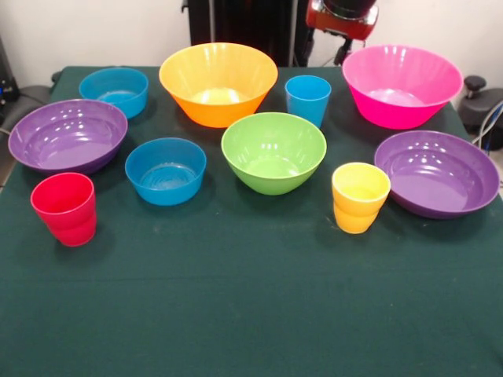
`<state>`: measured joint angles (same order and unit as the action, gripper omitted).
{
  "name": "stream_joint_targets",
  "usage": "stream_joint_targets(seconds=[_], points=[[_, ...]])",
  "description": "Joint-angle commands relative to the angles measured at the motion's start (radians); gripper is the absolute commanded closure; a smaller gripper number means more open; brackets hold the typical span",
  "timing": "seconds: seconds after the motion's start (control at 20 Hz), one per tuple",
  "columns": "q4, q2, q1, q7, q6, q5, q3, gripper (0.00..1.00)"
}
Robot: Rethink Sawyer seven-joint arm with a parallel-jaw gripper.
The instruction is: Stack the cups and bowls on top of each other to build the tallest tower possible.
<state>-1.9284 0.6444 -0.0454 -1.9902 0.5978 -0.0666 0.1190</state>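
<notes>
Only the red and black arm (343, 17) is showing at the top edge of the front view, drawn back above the table's far edge; its gripper is showing in this view, released, with its two black fingers spread apart.

Nothing is standing stacked yet. Every piece is sitting apart and upright on the green table (251, 314). Along the far edge an orange bowl (218, 82) is sitting in the middle, a small blue bowl (115, 90) toward the far left corner and a pink bowl (402, 85) toward the far right corner, directly below the arm. The blue cup (307, 99) is standing between orange and pink, the nearest cup to the arm, lying below and slightly left of it, axis vertical. Mid-table are sitting a purple bowl (67, 135), a second blue bowl (165, 170), a green bowl (273, 151), a yellow cup (360, 197) and another purple bowl (437, 173). The red cup (64, 209) is standing near the left edge.
</notes>
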Motion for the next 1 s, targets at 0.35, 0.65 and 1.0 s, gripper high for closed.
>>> stream_joint_targets(seconds=[0.35,0.65,1.0], points=[[0.137,-0.011,0.005,-0.113,0.108,0.042,-0.072,0.00],[0.176,-0.011,-0.009,-0.114,0.116,0.033,-0.069,0.00],[0.226,-0.045,0.006,-0.096,0.145,0.028,-0.072,0.00]])
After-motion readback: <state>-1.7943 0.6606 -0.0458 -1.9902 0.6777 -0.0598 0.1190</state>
